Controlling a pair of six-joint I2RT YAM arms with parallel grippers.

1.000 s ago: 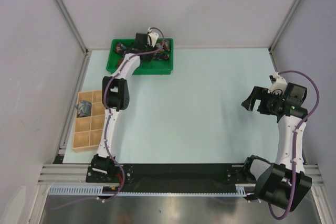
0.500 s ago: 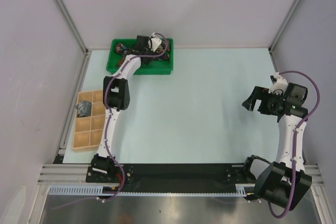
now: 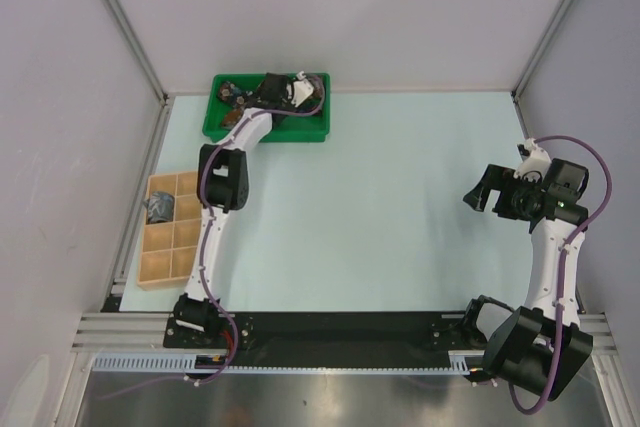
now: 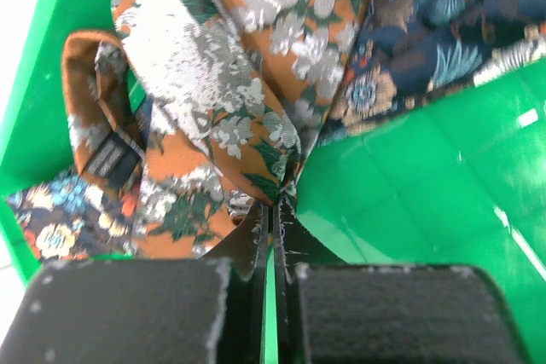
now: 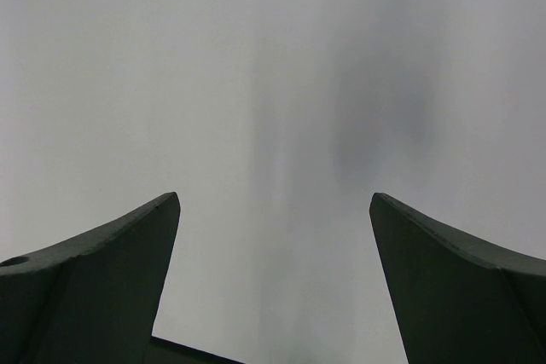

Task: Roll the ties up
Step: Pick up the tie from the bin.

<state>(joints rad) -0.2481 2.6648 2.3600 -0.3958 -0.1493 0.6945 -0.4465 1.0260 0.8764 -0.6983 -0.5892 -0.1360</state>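
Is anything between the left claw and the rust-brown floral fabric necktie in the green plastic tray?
Nothing visible. The left claw is shut on a fold of the rust-brown floral fabric necktie inside the green plastic tray; the dark navy floral necktie lies beside it.

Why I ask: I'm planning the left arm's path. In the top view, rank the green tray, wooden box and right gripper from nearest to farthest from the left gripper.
1. green tray: far left corner; the left gripper is inside it, shut on the rust-brown tie.
2. wooden box: left edge, toward the near side.
3. right gripper: open, far across on the right side.
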